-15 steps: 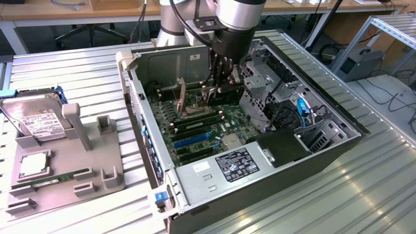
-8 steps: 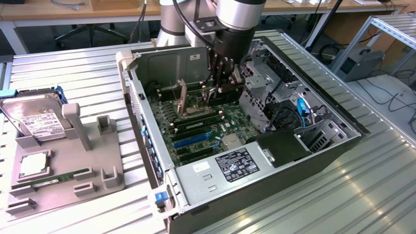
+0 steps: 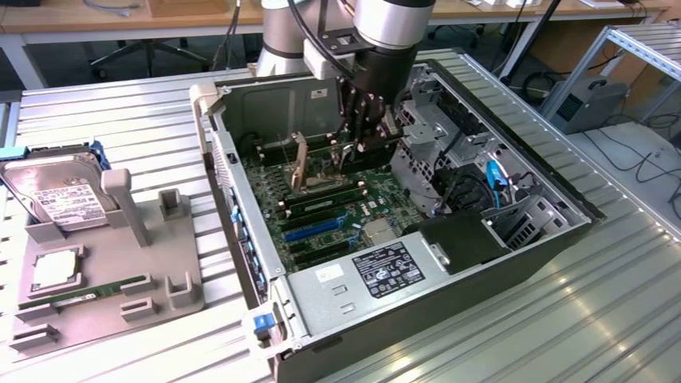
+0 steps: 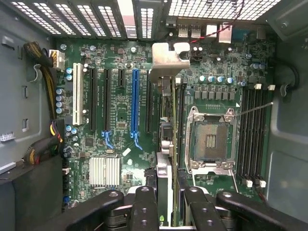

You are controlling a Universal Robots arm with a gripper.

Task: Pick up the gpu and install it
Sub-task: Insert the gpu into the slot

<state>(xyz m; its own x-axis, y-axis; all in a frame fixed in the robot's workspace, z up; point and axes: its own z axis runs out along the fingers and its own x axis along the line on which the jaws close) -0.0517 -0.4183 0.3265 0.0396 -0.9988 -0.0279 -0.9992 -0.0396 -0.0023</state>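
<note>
Green board edge and silver bracket: the gpu (image 4: 166, 139) seen edge-on in the wrist view, running from between the tool's (image 4: 167, 204) fingers (image 4: 144, 207) out toward the rear wall of the computer case (image 3: 553, 247). Clamped across its thin thickness, jaws partly closed on the card, one finger against each face. Bracket end (image 4: 168, 60) close to the case's rear slot openings, just beside the blue slot (image 4: 134, 103) on the motherboard (image 4: 211, 77). Hard to say whether the connector edge already sits in a slot or hangs just above it.

From the exterior view, tool (image 3: 360, 148) reached down inside the open case, above the motherboard (image 3: 319, 211), card mostly hidden behind the fingers.

Judged as handling: light, stiff, thin, and fragile. No give in the board, so any tilt likely to bind at the slot instead of flexing. Smooth faces, possibly slippery under a narrow pinch. Best held across the flat faces near the upper edge, away from the gold contacts and the bracket, roughly as gripped now. Firm, straight pressure tolerated; twisting not.

Away from the case on the worktop (image 3: 127, 112): grey holder (image 3: 107, 279) carrying a hard drive (image 3: 59, 195) and a memory stick (image 3: 101, 289), well apart from the tool.
</note>
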